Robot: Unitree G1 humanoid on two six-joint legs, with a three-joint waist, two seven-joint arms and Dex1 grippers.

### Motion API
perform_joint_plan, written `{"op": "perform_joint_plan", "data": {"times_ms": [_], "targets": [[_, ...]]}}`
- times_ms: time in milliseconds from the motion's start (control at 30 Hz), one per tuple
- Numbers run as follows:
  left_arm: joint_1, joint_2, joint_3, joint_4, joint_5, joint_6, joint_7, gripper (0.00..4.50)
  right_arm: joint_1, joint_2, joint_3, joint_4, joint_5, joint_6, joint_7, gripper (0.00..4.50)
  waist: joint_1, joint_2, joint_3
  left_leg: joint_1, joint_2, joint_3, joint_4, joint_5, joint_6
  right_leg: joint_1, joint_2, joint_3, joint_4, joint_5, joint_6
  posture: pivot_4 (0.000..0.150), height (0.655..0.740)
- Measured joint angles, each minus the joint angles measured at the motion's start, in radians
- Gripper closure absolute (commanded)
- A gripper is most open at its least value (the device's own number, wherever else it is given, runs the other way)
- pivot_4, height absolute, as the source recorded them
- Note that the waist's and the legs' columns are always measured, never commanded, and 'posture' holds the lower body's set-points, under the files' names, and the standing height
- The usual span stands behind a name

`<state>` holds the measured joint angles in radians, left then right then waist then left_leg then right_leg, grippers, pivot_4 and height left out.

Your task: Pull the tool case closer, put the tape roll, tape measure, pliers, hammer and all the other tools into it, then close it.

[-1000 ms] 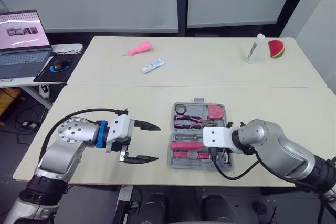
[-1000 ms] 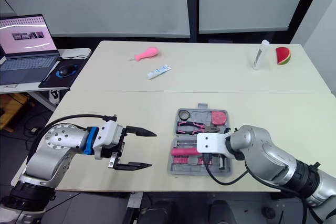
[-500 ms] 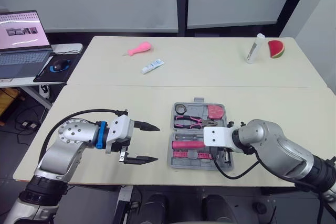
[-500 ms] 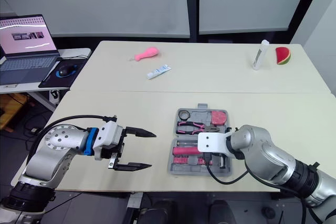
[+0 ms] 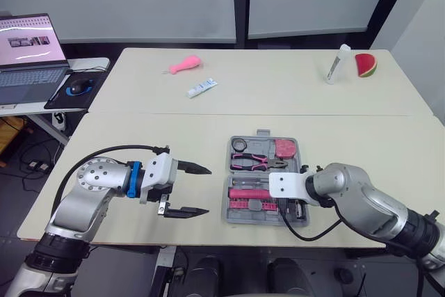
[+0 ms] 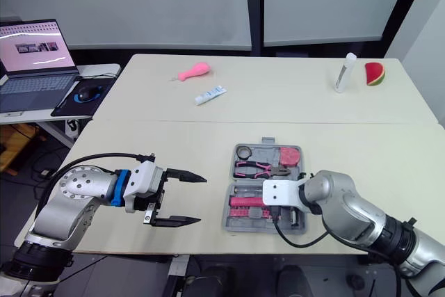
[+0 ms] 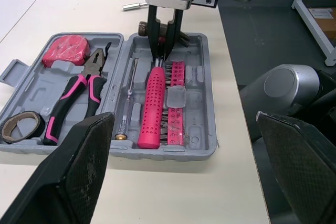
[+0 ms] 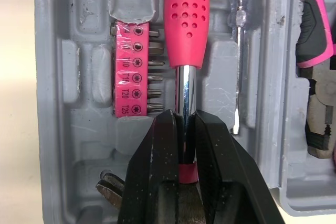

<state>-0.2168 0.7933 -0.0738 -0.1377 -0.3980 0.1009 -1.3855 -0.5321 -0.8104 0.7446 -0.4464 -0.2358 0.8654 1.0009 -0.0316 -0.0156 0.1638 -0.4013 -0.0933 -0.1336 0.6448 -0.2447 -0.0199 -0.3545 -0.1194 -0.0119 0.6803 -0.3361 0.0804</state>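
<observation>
- Right gripper (image 8: 184, 116): jaws shut tight on the chrome shank of the hammer (image 8: 184, 19), which lies in its slot in the near half of the open tool case (image 7: 207, 66); likely to drag the head back out of its recess if raised before letting go
- Left gripper (image 5: 207, 190): jaws wide apart, holding nothing, hovering just beside the case; liable to shove the case askew if swung in carelessly
- Pliers (image 5: 254, 163), tape roll (image 5: 240, 145), tape measure (image 5: 285, 148): seated in the far half; apt to spill out on a hasty close
- Small metal tool (image 7: 134, 6) on the table by the case: easily left out when closing
</observation>
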Motion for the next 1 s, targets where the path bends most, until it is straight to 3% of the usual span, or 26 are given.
{"op": "perform_joint_plan", "data": {"times_ms": [267, 333, 467, 700, 900, 933, 1000], "targets": [[0.003, 0.000, 0.000, 0.000, 0.002, 0.000, 0.000, 0.00, 0.005, 0.026, -0.001, 0.026, -0.030, -0.030, -0.003, 4.29, -0.001, 0.000, 0.000, 0.000, 0.000, 0.000, 0.000, 0.000, 0.000, 0.000, 0.001, 0.000, 0.000, 0.000, 0.000, 0.150, 0.7400], [0.007, 0.000, 0.000, -0.001, 0.003, 0.000, 0.000, 0.00, 0.009, 0.027, -0.003, 0.028, -0.038, -0.042, -0.003, 3.58, -0.002, 0.000, 0.000, 0.000, 0.000, 0.000, 0.000, 0.000, 0.000, 0.000, 0.001, 0.000, 0.000, 0.000, 0.000, 0.150, 0.7400], [0.010, 0.000, 0.000, -0.001, 0.003, 0.000, 0.000, 0.00, 0.015, 0.035, -0.007, 0.029, -0.039, -0.051, -0.002, 2.91, 0.000, 0.000, 0.000, 0.000, 0.000, 0.000, 0.000, 0.000, 0.000, 0.000, 0.001, 0.000, 0.000, 0.000, 0.000, 0.150, 0.7400], [0.008, 0.000, 0.000, -0.001, 0.005, 0.000, 0.001, 0.00, 0.044, 0.053, -0.083, 0.011, -0.012, -0.049, -0.003, 2.91, 0.000, 0.000, 0.000, 0.000, 0.000, 0.000, 0.000, 0.000, 0.000, 0.000, 0.001, 0.000, 0.000, 0.000, 0.000, 0.150, 0.7400], [-0.005, -0.003, -0.005, 0.002, 0.009, -0.003, 0.000, 0.00, 0.100, 0.120, -0.259, -0.005, 0.151, -0.185, 0.003, 2.91, 0.001, 0.000, 0.000, 0.001, 0.000, -0.001, 0.000, 0.000, 0.000, 0.001, 0.000, 0.000, 0.000, 0.000, 0.000, 0.150, 0.7400], [-0.012, -0.004, -0.007, 0.009, 0.011, -0.004, 0.000, 0.00, 0.122, 0.138, -0.294, 0.015, 0.189, -0.231, 0.004, 3.32, 0.001, 0.000, 0.000, 0.001, 0.000, -0.001, 0.000, 0.000, 0.000, 0.001, 0.000, 0.000, 0.000, 0.000, 0.000, 0.150, 0.7400], [-0.015, -0.005, -0.008, 0.014, 0.012, -0.005, 0.000, 0.00, 0.143, 0.164, -0.332, 0.051, 0.233, -0.288, 0.003, 3.60, 0.001, 0.000, 0.000, 0.001, 0.000, 0.000, 0.000, 0.000, 0.000, 0.001, 0.000, 0.000, 0.000, 0.000, 0.000, 0.150, 0.7400]]}}
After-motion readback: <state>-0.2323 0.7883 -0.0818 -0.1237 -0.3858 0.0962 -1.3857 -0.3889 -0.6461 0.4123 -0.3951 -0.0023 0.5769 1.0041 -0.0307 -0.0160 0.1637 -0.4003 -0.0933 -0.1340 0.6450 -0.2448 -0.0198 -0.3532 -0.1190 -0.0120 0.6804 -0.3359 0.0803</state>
